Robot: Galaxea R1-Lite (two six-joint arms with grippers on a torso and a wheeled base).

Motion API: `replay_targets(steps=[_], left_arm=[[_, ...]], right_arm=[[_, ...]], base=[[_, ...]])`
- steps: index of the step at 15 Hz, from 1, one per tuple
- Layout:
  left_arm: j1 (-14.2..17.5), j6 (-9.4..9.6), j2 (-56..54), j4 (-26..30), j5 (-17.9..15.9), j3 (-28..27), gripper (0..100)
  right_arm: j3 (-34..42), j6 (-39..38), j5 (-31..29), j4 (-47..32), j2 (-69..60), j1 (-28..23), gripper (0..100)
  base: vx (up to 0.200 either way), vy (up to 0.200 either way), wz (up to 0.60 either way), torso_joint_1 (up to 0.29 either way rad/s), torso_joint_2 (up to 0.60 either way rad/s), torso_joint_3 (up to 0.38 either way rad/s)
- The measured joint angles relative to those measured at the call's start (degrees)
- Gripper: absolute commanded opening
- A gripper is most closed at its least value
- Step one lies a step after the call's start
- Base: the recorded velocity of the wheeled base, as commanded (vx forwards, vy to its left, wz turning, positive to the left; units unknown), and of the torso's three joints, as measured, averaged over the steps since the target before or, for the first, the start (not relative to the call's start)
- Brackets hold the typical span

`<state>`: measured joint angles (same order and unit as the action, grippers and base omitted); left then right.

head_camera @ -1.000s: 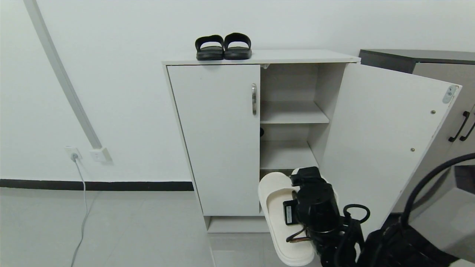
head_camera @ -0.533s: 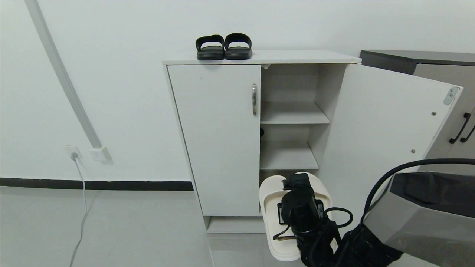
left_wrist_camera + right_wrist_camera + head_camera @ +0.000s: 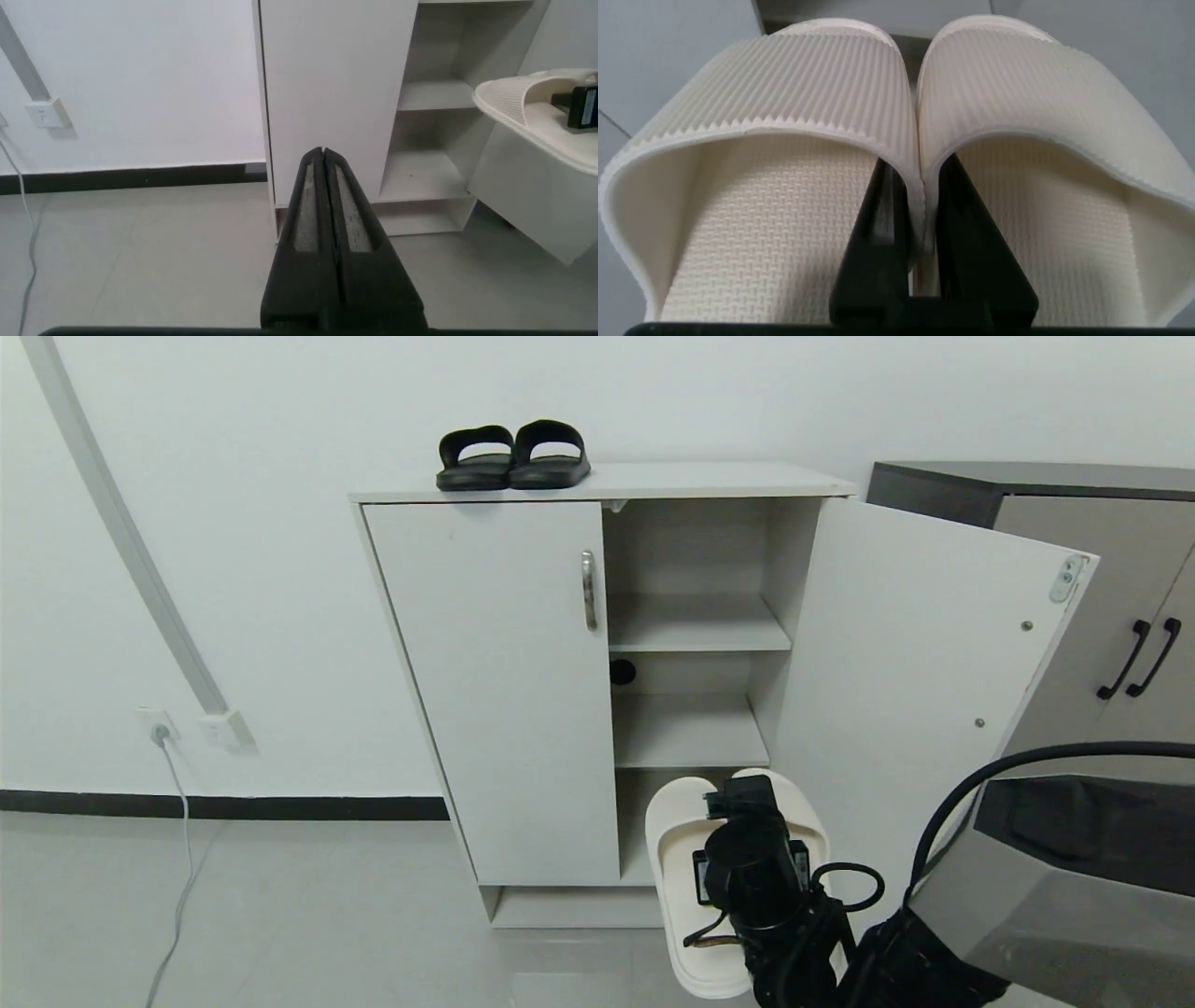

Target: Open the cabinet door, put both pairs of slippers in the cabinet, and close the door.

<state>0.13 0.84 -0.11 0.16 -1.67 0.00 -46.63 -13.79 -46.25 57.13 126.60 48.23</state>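
Cream slippers (image 3: 785,187), a pair side by side, are clamped in the right gripper (image 3: 918,201), whose fingers pinch the two inner walls together. The pair is held just in front of the cabinet's (image 3: 485,691) lowest compartment, toes toward it, not yet inside. The right door (image 3: 915,691) stands open and the left one is shut. Black slippers (image 3: 513,455) rest on the cabinet top. The left gripper (image 3: 323,157) has its fingers pressed together on nothing.

Black right arm (image 3: 758,882), looped cable (image 3: 846,866), black left claw (image 3: 323,157), 2 grey pads (image 3: 307,210)
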Motion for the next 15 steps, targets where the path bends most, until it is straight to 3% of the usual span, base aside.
replay_targets(steps=[6,15], left_arm=[[-0.04,-0.05,0.00,0.00,0.09,0.00,0],[-0.06,-0.16,0.01,0.02,0.09,0.00,0]], right_arm=[[2.12,2.29,1.76,4.84,-0.13,-0.38,0],[1.93,6.44,5.34,9.06,0.68,-5.58,0]], base=[[0.000,0.000,0.00,0.000,0.00,0.000],[0.000,0.000,0.00,0.000,0.00,0.000]])
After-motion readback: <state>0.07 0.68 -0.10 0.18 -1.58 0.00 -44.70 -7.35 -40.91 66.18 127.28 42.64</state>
